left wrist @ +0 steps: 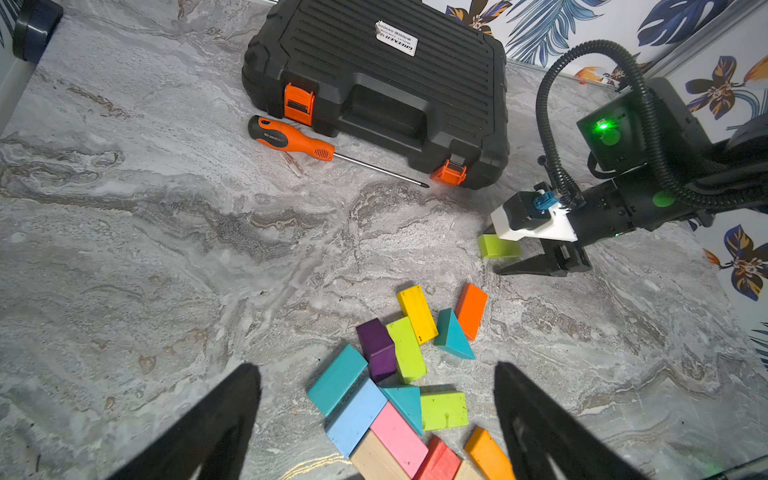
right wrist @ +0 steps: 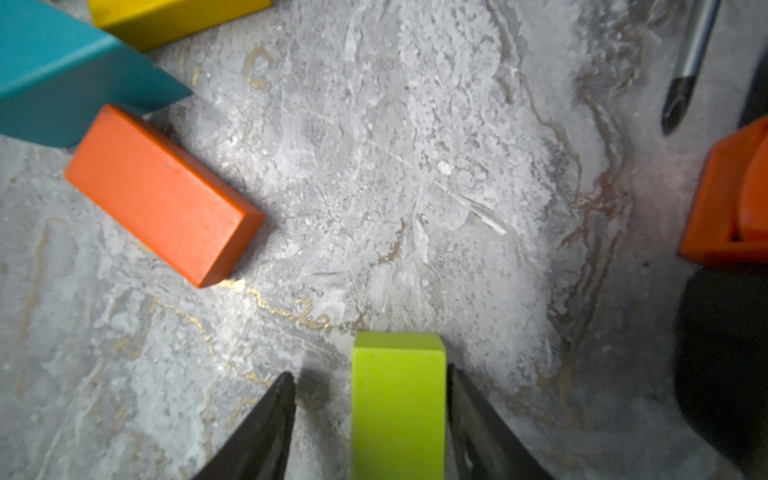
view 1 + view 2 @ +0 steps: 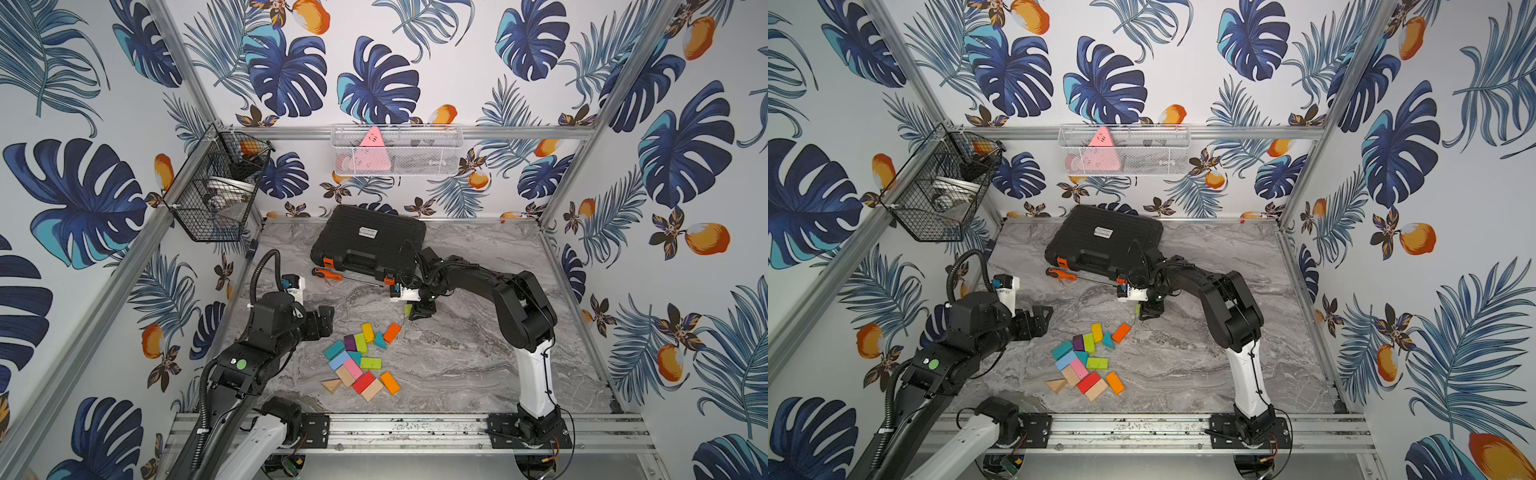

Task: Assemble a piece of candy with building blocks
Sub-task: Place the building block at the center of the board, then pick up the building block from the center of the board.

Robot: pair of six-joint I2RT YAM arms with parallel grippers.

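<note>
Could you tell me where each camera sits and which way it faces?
Top views: high at the front, looking down on table, left arm, right arm, building blocks.
Left wrist: on the left arm, facing the black case; shows open left tool, right arm.
Right wrist: on the right arm, facing the table; right tool straddles a green block.
Shared: both wrist views show the orange brick.

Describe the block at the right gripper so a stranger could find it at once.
Find the black case at the back. In front of it hovers the right gripper, a lime-green block between its jaws. It alone is apart from the pile of blocks.
</note>
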